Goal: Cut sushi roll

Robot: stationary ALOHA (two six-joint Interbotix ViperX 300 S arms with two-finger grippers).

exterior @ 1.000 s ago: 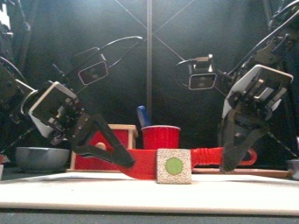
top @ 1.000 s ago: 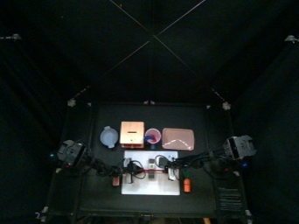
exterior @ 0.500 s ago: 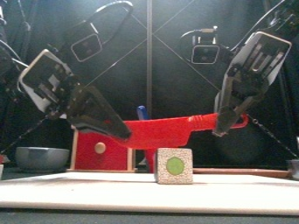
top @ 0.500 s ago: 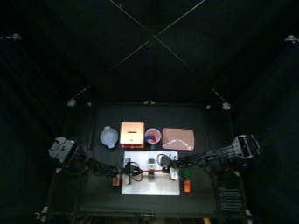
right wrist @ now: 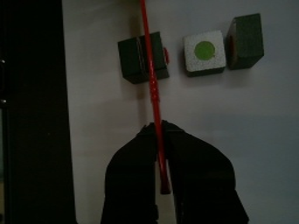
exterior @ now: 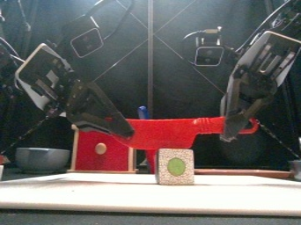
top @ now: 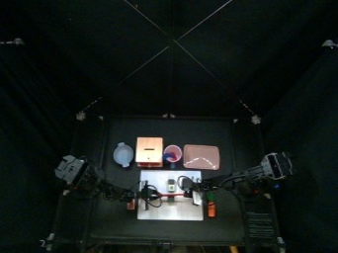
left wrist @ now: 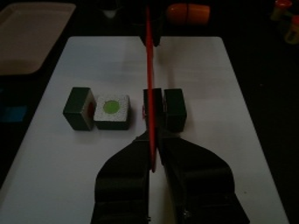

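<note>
Top view: white cutting board (top: 172, 200) sits at the table's front middle, both arms reaching over it from either side. Sushi roll (top: 179, 184) shows only as small dark bits near the board's back edge, too small to read detail. Behind the board: a grey bowl (top: 125, 155), an orange-brown box (top: 150, 149), a red cup (top: 173, 153), a wooden tray (top: 201, 156).

Front view: left gripper (exterior: 114, 134) and right gripper (exterior: 231, 130) each clamp one end of a red knife (exterior: 177, 130), blade level above the board. One roll piece stands directly below the blade, cut face forward: pale speckled rice, dark wrap at the edges, green centre. Red cup and box sit behind, grey bowl at far left.

Left wrist view: left jaws closed on the knife, blade seen edge-on running away from the camera. Roll is in four pieces in a row across the board: a dark block, a white-faced piece with a green dot touching it, and two more dark blocks set apart together, right beside the blade.

Right wrist view: right jaws pinch the knife's thin end. Same four pieces: the blade crosses the pair of dark blocks; the green-dot piece and the other dark block lie off to one side.
</note>
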